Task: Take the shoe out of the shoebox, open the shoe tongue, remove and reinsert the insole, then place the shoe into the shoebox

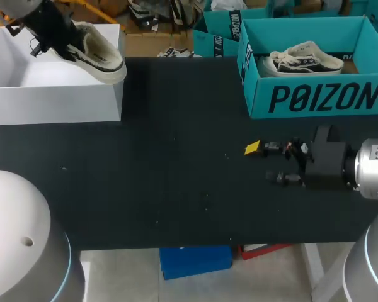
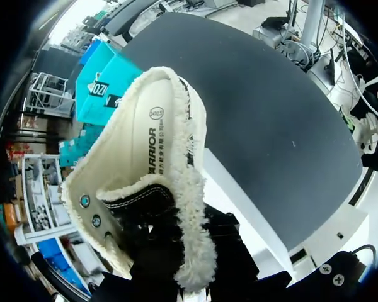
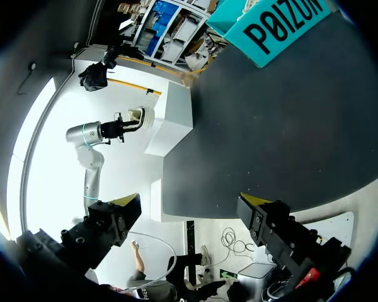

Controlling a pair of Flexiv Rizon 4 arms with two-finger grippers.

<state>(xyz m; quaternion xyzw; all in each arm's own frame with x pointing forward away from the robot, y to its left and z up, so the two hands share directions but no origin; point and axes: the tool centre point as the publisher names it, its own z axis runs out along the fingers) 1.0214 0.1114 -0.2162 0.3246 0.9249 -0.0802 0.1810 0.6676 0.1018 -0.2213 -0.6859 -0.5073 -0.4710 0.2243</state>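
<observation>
- Your left claw (image 1: 62, 43), in the upper left of the frame, is clamped on the shoe (image 1: 104, 58) at its collar. Its yellow tips are buried in the fleece lining and do not show.
- That shoe hangs tilted in the air over the right wall of the white shoebox (image 1: 50, 100), off the box floor and off the table (image 1: 176, 176).
- Seen from the left wrist, the insole (image 2: 154, 135) lies flat inside the shoe, ahead of the claw.
- These pictures alone don't tell you whether the shoe is coming out or going back. With the other arm idle, I'd judge it is the lift-out, so the tongue, the insole work and the return are all left to do.
- Your right claw (image 1: 264, 162), at middle right, is spread wide over bare table, holding nothing and well apart from the shoe.
- At upper right, a teal box (image 1: 315, 97) holds a second shoe (image 1: 305, 60), untouched.
</observation>
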